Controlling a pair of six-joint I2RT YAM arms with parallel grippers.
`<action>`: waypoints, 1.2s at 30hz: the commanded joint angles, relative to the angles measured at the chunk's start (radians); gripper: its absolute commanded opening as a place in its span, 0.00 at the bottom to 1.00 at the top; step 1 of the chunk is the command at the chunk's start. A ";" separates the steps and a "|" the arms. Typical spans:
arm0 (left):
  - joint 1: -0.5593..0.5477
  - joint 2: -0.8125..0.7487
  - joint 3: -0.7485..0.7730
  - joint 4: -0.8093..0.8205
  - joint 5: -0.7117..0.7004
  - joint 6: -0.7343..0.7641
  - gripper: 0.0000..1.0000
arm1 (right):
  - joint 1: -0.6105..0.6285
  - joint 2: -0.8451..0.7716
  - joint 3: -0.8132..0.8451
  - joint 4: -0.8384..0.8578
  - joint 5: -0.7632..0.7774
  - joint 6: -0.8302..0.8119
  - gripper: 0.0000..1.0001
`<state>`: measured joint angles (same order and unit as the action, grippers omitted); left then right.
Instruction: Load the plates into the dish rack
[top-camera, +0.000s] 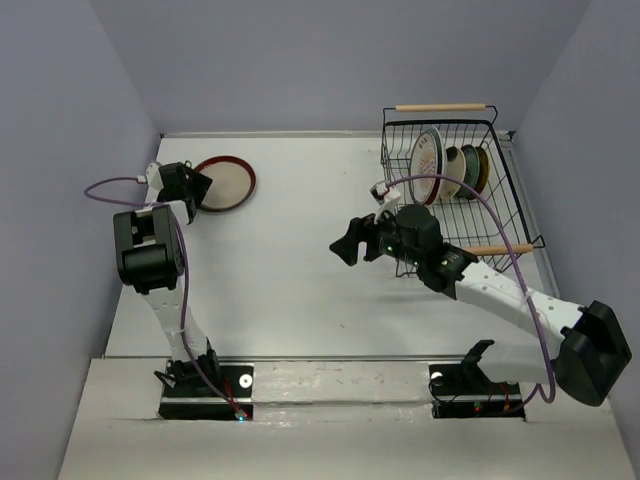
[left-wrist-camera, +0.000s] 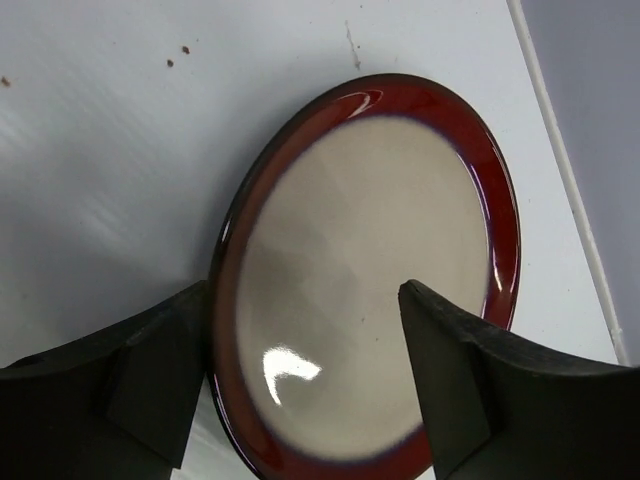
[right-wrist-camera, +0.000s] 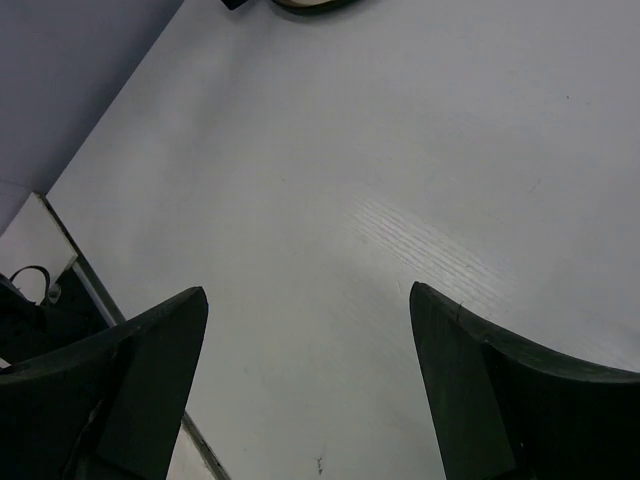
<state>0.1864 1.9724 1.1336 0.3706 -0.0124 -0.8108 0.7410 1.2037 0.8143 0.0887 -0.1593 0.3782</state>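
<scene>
A red-rimmed beige plate (top-camera: 228, 184) (left-wrist-camera: 370, 250) lies flat at the far left of the table. My left gripper (top-camera: 196, 186) (left-wrist-camera: 305, 292) is open right over its near edge, one finger outside the rim and the other above the beige middle. The black wire dish rack (top-camera: 506, 200) stands at the far right, with several plates upright in it, a white and orange one (top-camera: 427, 160) foremost. Left of the rack, my right gripper (top-camera: 350, 242) (right-wrist-camera: 307, 292) hangs open over bare table with nothing between its fingers.
The rack has two wooden handles, one at the back (top-camera: 440, 107) and one at the front (top-camera: 487, 249) close to my right arm. A raised table edge (left-wrist-camera: 565, 170) runs just past the plate. Purple walls close in both sides.
</scene>
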 joint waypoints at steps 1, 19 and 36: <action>0.001 0.060 0.081 0.022 0.008 -0.011 0.82 | 0.009 -0.033 -0.001 0.075 -0.020 0.007 0.86; 0.016 -0.144 -0.245 0.327 0.159 -0.114 0.06 | 0.009 0.142 0.224 0.020 0.044 0.028 0.93; 0.005 -0.745 -0.690 0.403 0.328 -0.243 0.06 | 0.009 0.835 0.864 -0.208 0.020 0.257 1.00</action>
<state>0.1955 1.3758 0.4591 0.6010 0.2047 -0.9844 0.7410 1.9785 1.5860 -0.0528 -0.1455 0.5716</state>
